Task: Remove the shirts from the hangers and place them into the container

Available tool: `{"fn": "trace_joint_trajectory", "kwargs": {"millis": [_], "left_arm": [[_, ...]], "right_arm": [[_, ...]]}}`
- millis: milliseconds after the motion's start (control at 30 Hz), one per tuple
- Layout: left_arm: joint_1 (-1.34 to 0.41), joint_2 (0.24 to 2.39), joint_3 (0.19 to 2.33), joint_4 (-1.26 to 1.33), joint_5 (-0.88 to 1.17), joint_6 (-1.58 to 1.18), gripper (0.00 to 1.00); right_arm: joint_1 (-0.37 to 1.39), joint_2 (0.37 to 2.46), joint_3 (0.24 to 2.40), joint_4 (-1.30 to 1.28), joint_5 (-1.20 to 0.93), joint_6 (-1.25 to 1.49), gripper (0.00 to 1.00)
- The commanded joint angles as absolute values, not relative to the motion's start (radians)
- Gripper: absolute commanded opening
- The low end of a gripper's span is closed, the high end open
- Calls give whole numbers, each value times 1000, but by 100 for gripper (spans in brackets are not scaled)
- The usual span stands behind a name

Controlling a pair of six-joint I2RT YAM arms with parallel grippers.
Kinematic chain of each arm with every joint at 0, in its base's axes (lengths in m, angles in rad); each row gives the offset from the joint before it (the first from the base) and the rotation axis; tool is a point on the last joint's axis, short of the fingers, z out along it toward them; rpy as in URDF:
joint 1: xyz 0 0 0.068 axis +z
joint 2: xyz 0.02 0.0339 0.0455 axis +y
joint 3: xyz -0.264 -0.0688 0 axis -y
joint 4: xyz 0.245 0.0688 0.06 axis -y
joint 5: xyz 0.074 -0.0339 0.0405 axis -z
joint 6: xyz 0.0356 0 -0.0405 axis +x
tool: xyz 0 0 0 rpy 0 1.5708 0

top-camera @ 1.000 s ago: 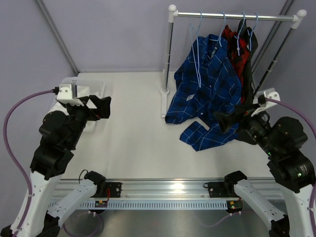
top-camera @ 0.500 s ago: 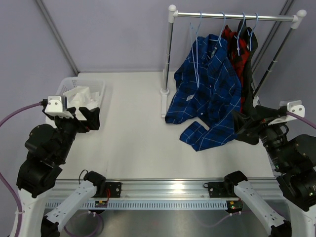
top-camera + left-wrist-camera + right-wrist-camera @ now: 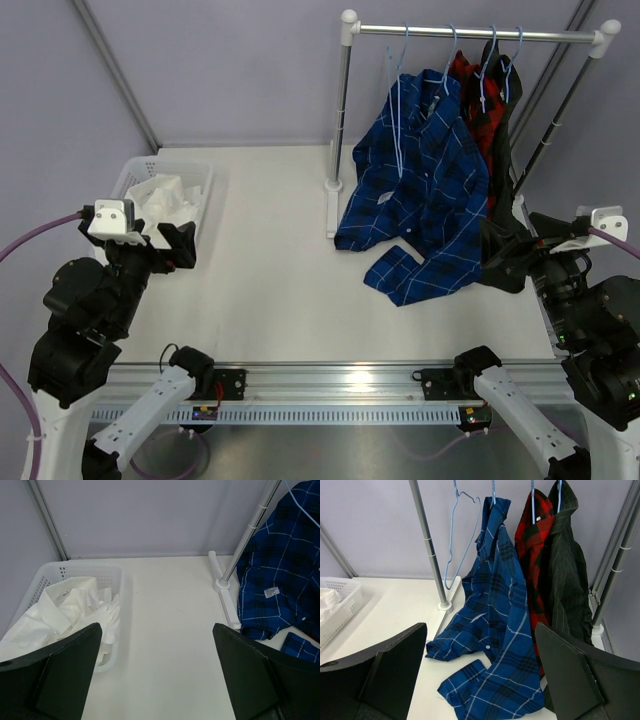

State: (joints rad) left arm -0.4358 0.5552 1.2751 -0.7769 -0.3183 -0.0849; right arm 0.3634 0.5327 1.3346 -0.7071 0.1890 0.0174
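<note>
Left gripper [image 3: 156,630]: jaws spread wide, nothing between them, held above the bare table [image 3: 280,260]. Just ahead of it and to its left sits the container [image 3: 80,567]. The white shirt [image 3: 65,612] lies crumpled inside, mounded above the rim (one fold looks to lap over the near edge, hard to be sure).

Right gripper [image 3: 480,627]: jaws equally wide, also empty, touching no cloth. Straight ahead of it hangs the blue plaid shirt [image 3: 495,610]. Its collar is up at the rack rail [image 3: 470,33], while its lower half is slumped onto the table and one sleeve is spread toward the gripper. Ahead and to the right of the fingers, the red-and-black plaid shirt [image 3: 535,545] and the black shirt [image 3: 567,580] hang side by side, touching, each on a light-blue hanger. Ahead and to the left, an empty hanger [image 3: 449,545] dangles from the rail, just beside the rack post [image 3: 427,545]. The two grippers are well apart, at opposite sides of the table.
</note>
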Motion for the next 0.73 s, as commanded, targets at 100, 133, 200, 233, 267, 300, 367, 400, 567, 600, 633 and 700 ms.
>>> {"fn": "trace_joint_trajectory", "kwargs": {"millis": [100,133,200,233,267,300,367,400,567,600,633,700], "left_arm": [[-442,523,1316,-816,-314,-55,99],[-442,519,1316,-821,-316,-55,99],[-442,502,1313,-828,-316,-55,99],[-442,497,1312,-831,-316,-55,99],[-440,492,1312,-841,-318,-54,99],[-442,488,1312,-844,-318,-52,99],[-442,483,1310,-850,-318,-54,99],[-440,479,1309,-853,-316,-55,99],[-440,474,1302,-865,-318,-58,99],[-442,476,1301,-867,-319,-58,99],[-440,472,1301,-870,-321,-58,99],[-440,471,1301,-877,-324,-58,99]], "right_arm": [[360,523,1367,-693,239,-28,99],[360,522,1368,-695,239,-28,99],[360,523,1374,-701,244,-28,99],[360,522,1374,-703,242,-28,99],[362,520,1374,-704,245,-28,100],[361,519,1374,-706,245,-28,99],[360,517,1376,-704,249,-28,100],[362,518,1376,-704,247,-28,100],[362,526,1374,-693,241,-25,99],[361,528,1374,-689,238,-25,99],[362,528,1373,-684,238,-23,99],[360,529,1371,-680,233,-26,100]]}}
